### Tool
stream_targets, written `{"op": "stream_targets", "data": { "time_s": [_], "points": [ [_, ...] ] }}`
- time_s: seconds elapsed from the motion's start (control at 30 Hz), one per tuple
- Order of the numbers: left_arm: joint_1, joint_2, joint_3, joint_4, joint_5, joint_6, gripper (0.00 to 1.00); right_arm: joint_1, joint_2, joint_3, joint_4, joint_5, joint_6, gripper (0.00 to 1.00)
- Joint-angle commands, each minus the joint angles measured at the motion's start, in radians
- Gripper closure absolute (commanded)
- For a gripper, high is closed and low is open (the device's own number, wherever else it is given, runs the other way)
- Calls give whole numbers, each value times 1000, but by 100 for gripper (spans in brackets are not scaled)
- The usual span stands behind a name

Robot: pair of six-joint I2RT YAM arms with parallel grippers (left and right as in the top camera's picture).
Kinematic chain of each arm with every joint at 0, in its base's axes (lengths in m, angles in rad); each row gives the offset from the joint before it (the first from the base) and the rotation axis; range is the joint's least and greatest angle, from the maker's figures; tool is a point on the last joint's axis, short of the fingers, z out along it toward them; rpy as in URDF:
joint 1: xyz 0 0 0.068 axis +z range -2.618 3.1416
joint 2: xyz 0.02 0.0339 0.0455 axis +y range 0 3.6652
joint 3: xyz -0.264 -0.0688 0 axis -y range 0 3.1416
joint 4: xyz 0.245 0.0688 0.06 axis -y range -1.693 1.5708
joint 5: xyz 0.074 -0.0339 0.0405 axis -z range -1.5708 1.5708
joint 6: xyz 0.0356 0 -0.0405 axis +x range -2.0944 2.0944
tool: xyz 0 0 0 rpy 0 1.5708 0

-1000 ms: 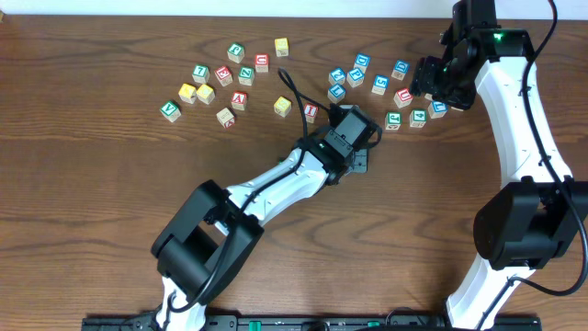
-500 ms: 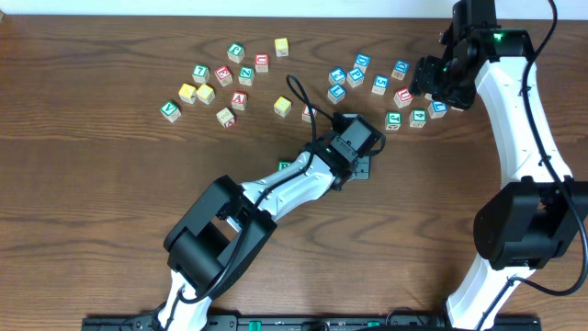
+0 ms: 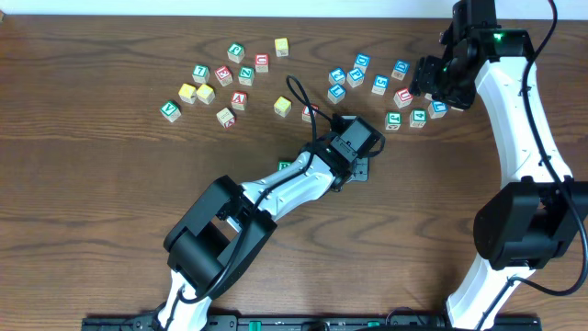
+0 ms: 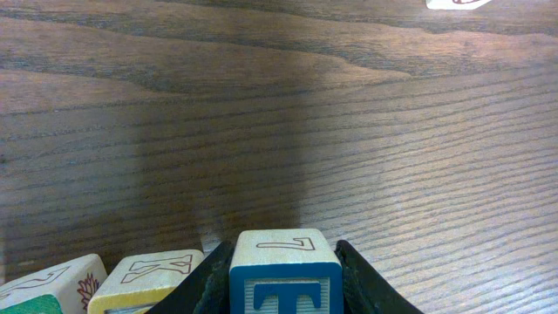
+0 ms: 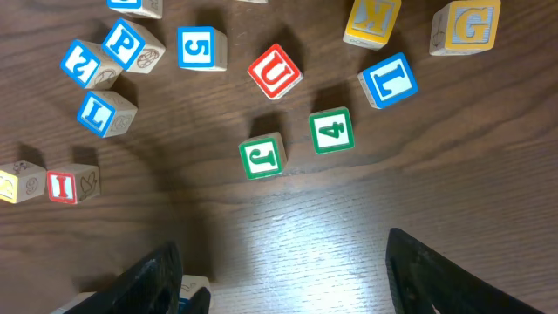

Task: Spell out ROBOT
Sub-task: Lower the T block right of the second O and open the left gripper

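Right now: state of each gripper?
Left gripper: closed on the blue T block.
Right gripper: open, holding nothing.

Dark wooden table (image 3: 92,230) bears alphabet cubes (image 3: 236,51) in 2 loose clusters

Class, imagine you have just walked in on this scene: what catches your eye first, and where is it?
The blue-lettered T cube stands out, pinched between the fingers of the left gripper, right beside a yellow-faced cube. Bright alphabet cubes lie scattered along the far side of the wooden table. The right gripper hangs open above a green J cube and a green 4 cube.
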Motion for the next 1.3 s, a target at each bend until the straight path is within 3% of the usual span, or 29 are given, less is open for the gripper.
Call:
{"op": "stream_targets", "data": {
  "time_s": [0.0, 0.77, 1.27],
  "points": [
    [-1, 10, 3, -5, -9, -8, 66, -2, -12, 15, 0, -5, -15, 31],
    [-1, 4, 6, 10, -8, -6, 61, -2, -12, 15, -5, -5, -16, 31],
    [33, -251, 11, -58, -9, 222, 60, -2, -12, 15, -12, -2, -34, 29]
  ]
}}
